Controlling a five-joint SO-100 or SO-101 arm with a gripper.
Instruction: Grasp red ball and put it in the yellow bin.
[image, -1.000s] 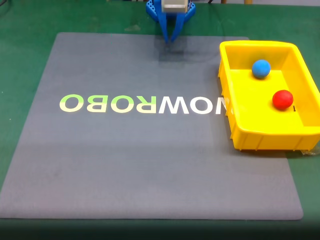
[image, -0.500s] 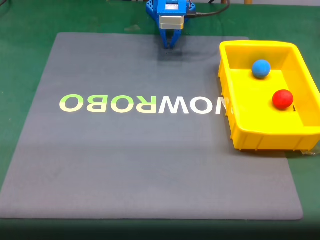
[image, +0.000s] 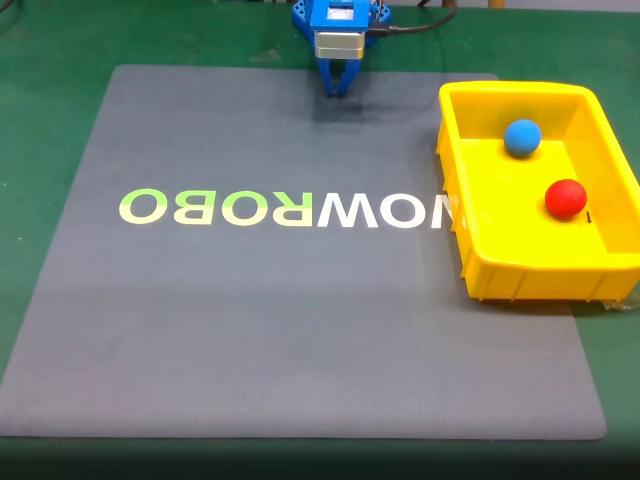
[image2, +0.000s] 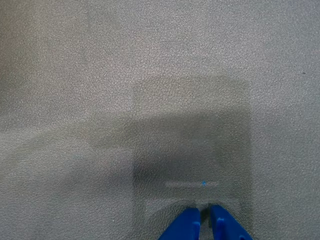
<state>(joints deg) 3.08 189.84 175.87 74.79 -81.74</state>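
Since a second ago the blue gripper (image: 339, 92) has been staying nearly still, and its jaws are now sitting almost together, holding nothing, as the wrist view (image2: 205, 214) is also showing. Meanwhile the red ball (image: 565, 198) is lying unmoved inside the yellow bin (image: 455, 215) at about 3 o'clock of the fixed view, with the blue ball (image: 522, 137) resting near it toward 11 o'clock. Both are sitting well apart from the gripper, which is hanging over the grey mat (image: 250, 320).
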